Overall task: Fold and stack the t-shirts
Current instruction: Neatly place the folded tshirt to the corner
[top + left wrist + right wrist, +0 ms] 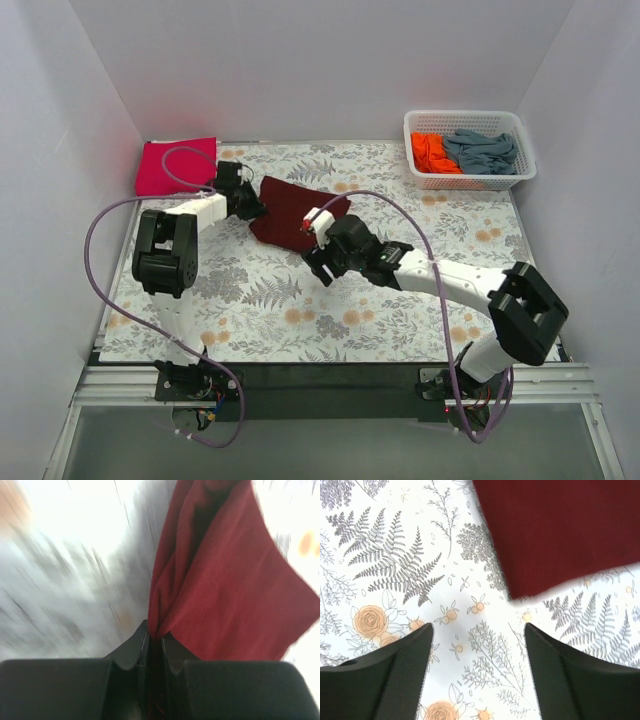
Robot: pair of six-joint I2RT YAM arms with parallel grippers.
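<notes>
A folded dark maroon t-shirt (292, 212) lies on the floral cloth at the back middle. My left gripper (252, 207) is shut on its left edge; in the left wrist view the maroon cloth (225, 590) bunches into the closed jaws of that gripper (155, 635). My right gripper (318, 262) is open and empty, just in front of the shirt's near corner (560, 535); in the right wrist view its fingers (395, 670) stand wide apart over the cloth. A folded magenta-pink t-shirt (176, 166) lies at the back left. An orange t-shirt (430, 152) and a grey-blue t-shirt (482, 151) lie in the basket.
A white lattice basket (470, 182) stands at the back right corner. The floral table cloth (300, 310) covers the table. White walls enclose the back and sides. Purple cables loop over both arms.
</notes>
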